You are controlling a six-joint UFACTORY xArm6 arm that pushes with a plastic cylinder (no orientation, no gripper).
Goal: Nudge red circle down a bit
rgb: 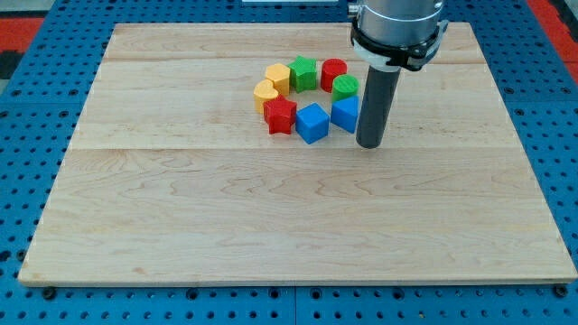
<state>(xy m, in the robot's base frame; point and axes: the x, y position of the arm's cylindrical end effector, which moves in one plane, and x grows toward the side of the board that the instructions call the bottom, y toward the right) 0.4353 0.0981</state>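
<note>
The red circle (pixel 333 70) sits at the upper right of a ring of blocks near the board's top middle. Going round the ring: a green star (pixel 304 72), a yellow block (pixel 278 77), a yellow heart-like block (pixel 265 93), a red star (pixel 281 116), a blue cube (pixel 312 122), a blue block (pixel 345 113) and a green circle (pixel 344 88). My tip (pixel 370 144) rests on the board just right of the blue block, below and to the right of the red circle. The rod hides none of the blue block.
The wooden board (pixel 181 199) lies on a blue pegboard table (pixel 27 135). The arm's grey and black housing (pixel 397 32) hangs over the board's top right, above the ring.
</note>
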